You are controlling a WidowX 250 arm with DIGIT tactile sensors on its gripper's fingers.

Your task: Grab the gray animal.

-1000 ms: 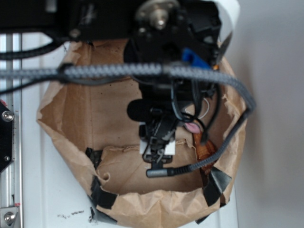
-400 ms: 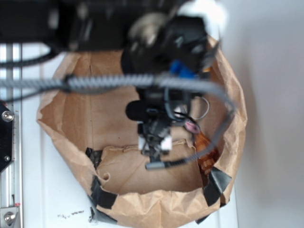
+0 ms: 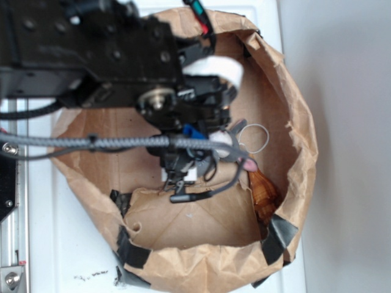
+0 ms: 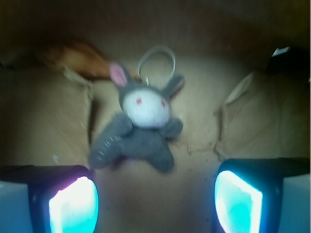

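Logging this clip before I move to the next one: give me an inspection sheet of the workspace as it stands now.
Surface: crumpled brown paper bag opened into a bowl, patched with black tape, on a white tabletop.
Job's things: gray plush bunny lying flat on the bag floor, white face up, white loop cord at its head; not gripped.
Clutter: brown striped seashell beside the bunny's pink ear.
Grippers: gripper open above the bunny, fingers spread to either side, clear of it.
Cables: braided gray cable crossing the bag; thinner black leads near the wrist.
Surroundings: metal rail at left; plain gray wall at right.
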